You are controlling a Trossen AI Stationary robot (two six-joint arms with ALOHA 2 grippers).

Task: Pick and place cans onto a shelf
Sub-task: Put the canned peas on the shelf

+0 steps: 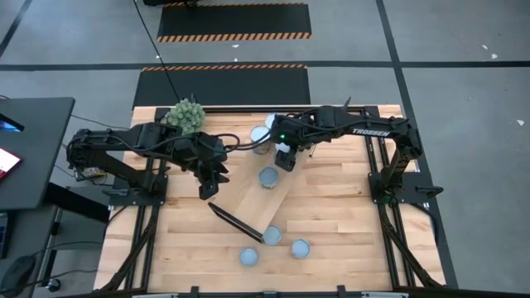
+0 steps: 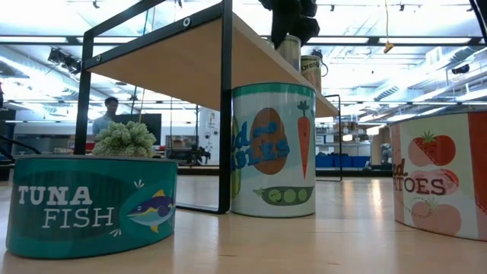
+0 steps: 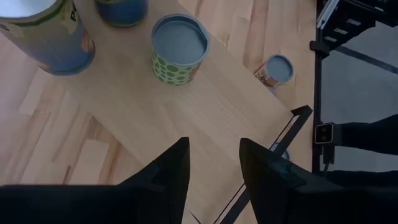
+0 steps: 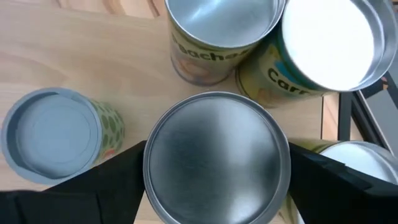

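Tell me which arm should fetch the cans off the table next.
Probably left. Its pincer hangs open and empty above the shelf, nearer the table cans. The right pincer is busy around a can at the far end.

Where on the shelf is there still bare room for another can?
The shelf is bare from the green-dotted can down to its dark near end. Its far end is crowded with cans around the right hand.

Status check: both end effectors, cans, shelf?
Right end effector straddling a silver-topped can on the light-wood shelf board, fingers wide. Left end effector part open, empty, above the board. Neighbouring cans crowd close; three cans remain on the tabletop.
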